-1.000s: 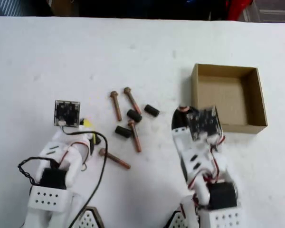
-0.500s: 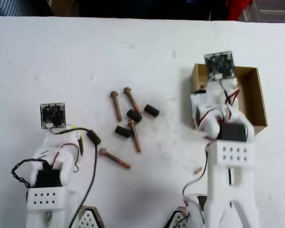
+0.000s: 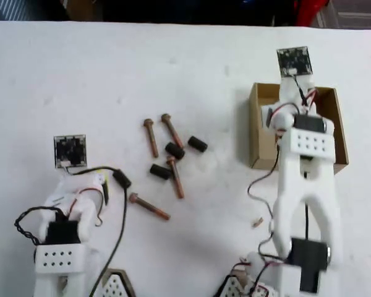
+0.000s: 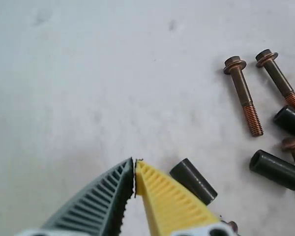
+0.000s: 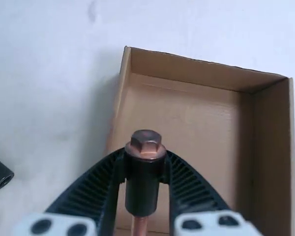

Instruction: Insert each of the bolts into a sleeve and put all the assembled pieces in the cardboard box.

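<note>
Hovering over the cardboard box (image 5: 187, 66), the right gripper (image 5: 144, 160) clamps one sleeved bolt (image 5: 143, 184), undropped; four bolts (image 3: 150, 137) and loose sleeves (image 3: 161, 171) wait at its nine o'clock, left gripper (image 4: 134, 169) pinched shut, empty.

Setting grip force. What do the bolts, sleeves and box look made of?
Bolts: likely metal, copper-brown plating with a dull sheen; cut threads, flanged hex heads. Sleeves: matte black tubes; rubber, plastic or blackened steel, can't tell. The gripped sleeve shows no squash, so probably rigid. Cardboard box: brown cardboard, matte, with raw cut edges.
</note>
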{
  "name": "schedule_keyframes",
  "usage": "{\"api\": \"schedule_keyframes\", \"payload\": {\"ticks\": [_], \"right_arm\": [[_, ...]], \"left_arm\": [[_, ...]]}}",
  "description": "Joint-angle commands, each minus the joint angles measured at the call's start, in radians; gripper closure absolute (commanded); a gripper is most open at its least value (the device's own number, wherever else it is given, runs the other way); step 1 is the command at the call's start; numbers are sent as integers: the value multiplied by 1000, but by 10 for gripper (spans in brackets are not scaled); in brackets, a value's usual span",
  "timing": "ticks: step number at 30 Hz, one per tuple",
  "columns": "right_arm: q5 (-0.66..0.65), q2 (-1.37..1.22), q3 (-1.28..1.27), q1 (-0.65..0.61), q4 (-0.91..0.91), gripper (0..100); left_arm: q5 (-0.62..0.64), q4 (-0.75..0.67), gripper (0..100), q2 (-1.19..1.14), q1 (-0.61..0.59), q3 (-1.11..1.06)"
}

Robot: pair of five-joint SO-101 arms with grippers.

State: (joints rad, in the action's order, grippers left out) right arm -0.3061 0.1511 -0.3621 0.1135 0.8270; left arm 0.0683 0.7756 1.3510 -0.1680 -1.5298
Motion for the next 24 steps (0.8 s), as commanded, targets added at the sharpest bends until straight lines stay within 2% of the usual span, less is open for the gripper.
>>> {"api": "schedule_keyframes", "payload": {"ticks": [1, 13, 24], "right_arm": [[-17, -87, 147, 12, -25, 981], [-17, -398, 359, 12, -22, 981], [-20, -556, 385, 4, -47, 980]], "left_arm": [[-9, 0, 955, 16, -8, 8], [-9, -3, 955, 16, -10, 6], [-9, -3, 955, 16, -7, 6]]}}
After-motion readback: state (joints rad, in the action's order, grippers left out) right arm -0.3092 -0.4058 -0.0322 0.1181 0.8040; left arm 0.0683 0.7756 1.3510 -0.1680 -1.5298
